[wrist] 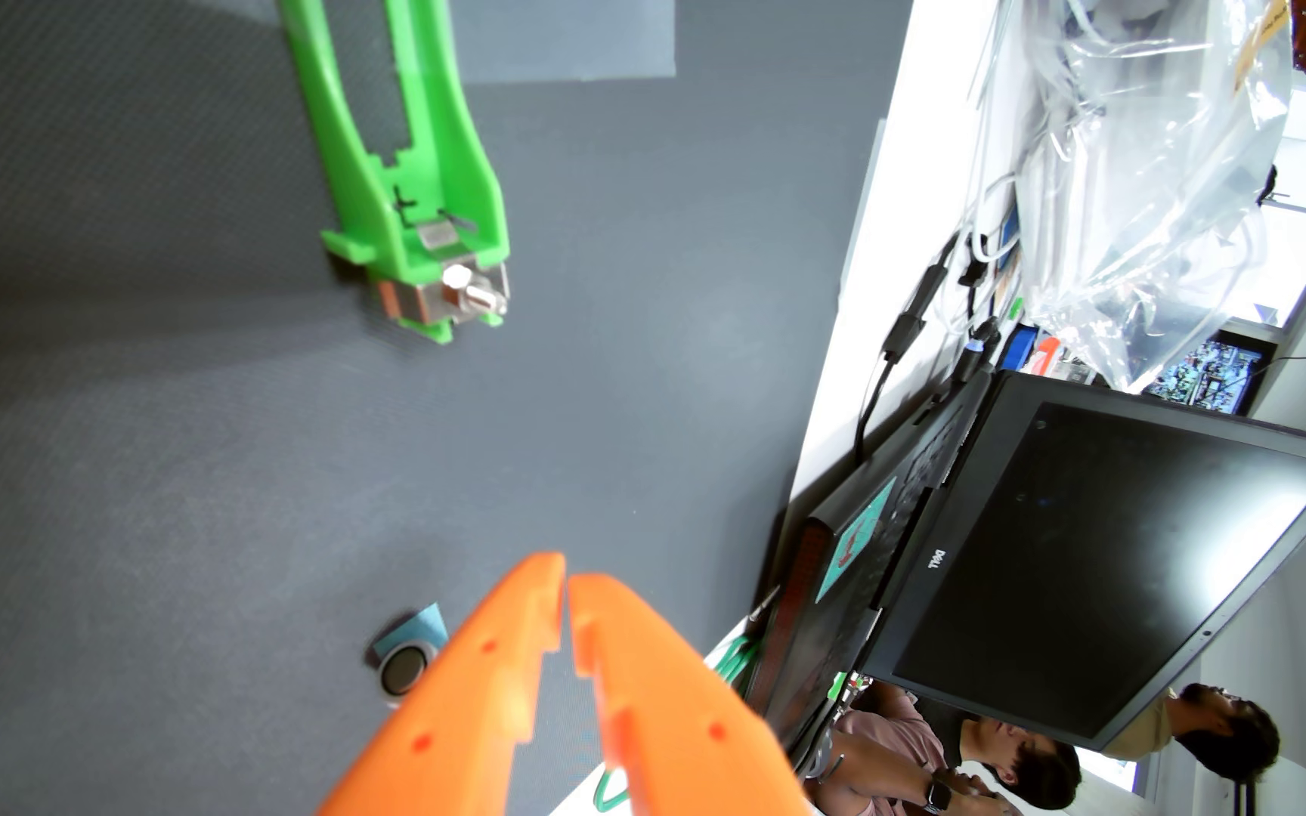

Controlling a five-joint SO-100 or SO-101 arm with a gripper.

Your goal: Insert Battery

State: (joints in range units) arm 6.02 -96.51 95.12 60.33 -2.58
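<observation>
Lying left of claw (567, 582): battery (406, 657)

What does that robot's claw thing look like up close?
In the wrist view, the gripper has two bright orange plastic fingers, smooth and curved, tapering to rounded tips. Their inner edges are stepped with notches, and small round holes dot the faces. No cables or markings show.
</observation>
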